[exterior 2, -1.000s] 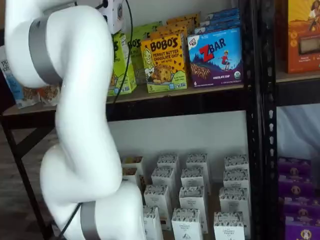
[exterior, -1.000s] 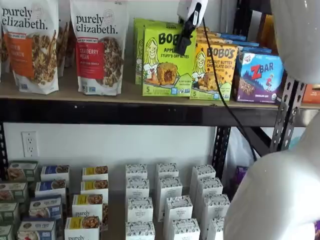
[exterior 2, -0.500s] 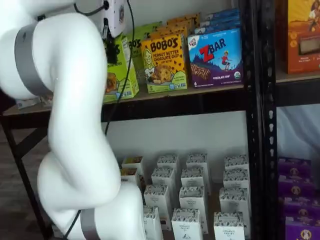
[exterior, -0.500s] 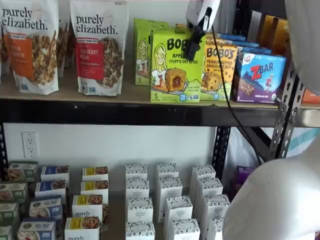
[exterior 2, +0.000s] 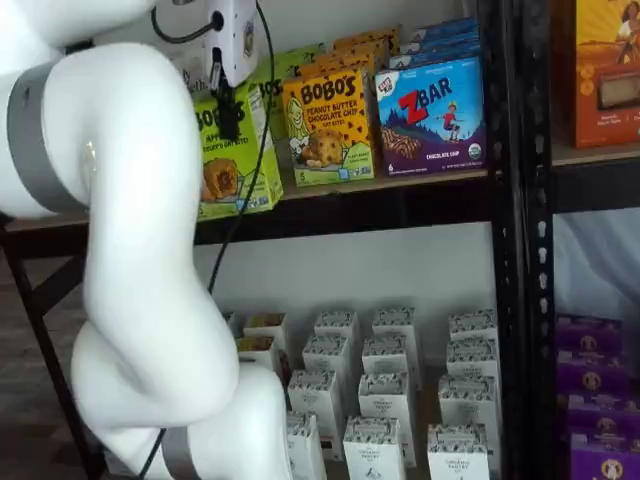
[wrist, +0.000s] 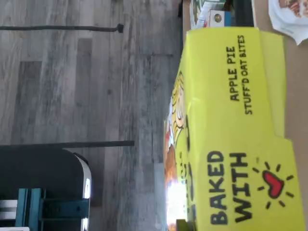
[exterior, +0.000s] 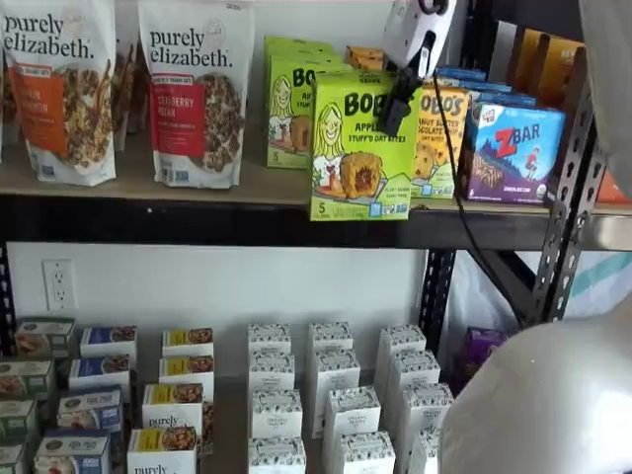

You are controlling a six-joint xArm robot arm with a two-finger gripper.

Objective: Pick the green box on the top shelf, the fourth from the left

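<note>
The green box (exterior: 360,146), a lime-green Bobo's Apple Pie carton, hangs upright in my gripper (exterior: 398,107), out in front of the top shelf's black rail (exterior: 197,222). My black fingers (exterior: 403,99) are shut on its top edge. Both shelf views show it; in a shelf view the box (exterior 2: 235,155) hangs under the gripper (exterior 2: 228,115) beside my white arm. The wrist view shows the box's top panel (wrist: 236,130) reading "APPLE PIE STUFF'D OAT BITES" above the wooden floor. More green Bobo's boxes (exterior: 292,104) stay behind on the shelf.
On the top shelf stand two Purely Elizabeth bags (exterior: 193,94), a yellow-orange Bobo's peanut butter carton (exterior 2: 328,125) and a blue ZBar box (exterior 2: 432,115). White cartons (exterior: 331,395) fill the lower shelf. Black uprights (exterior 2: 510,200) stand at the right. My white arm (exterior 2: 140,260) fills the foreground.
The gripper has pulled the green box forward off the shelf row, out past the front rail and a little lower. The other boxes have not moved.
</note>
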